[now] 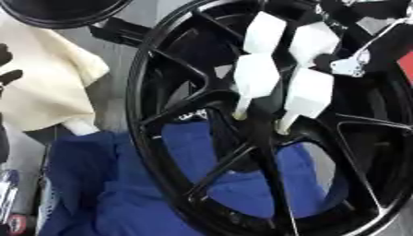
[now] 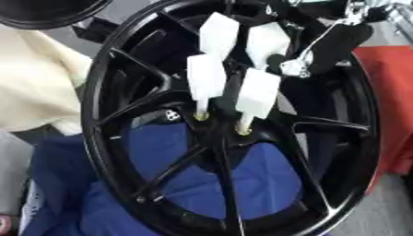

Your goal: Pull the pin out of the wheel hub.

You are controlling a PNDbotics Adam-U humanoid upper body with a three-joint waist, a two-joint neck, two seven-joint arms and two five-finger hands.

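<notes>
Black wheel hub (image 2: 355, 138) lies flat on blue cloth (image 1: 105, 184); four white pins (image 2: 258, 97) are seated at its centre. My right hand (image 2: 331, 44) reaches in from upper right, beside the upper pins; I cannot tell how its fingers lie. Step: approach. Next: closing on one pin. Both eye views show the red cloth (image 2: 395, 92).

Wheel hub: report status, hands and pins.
Right hand at the hub's upper right, fingers unclear. Left hand partly seen at the left edge. Four white pins standing in the black wheel hub, none out. Nothing blocking them.
</notes>
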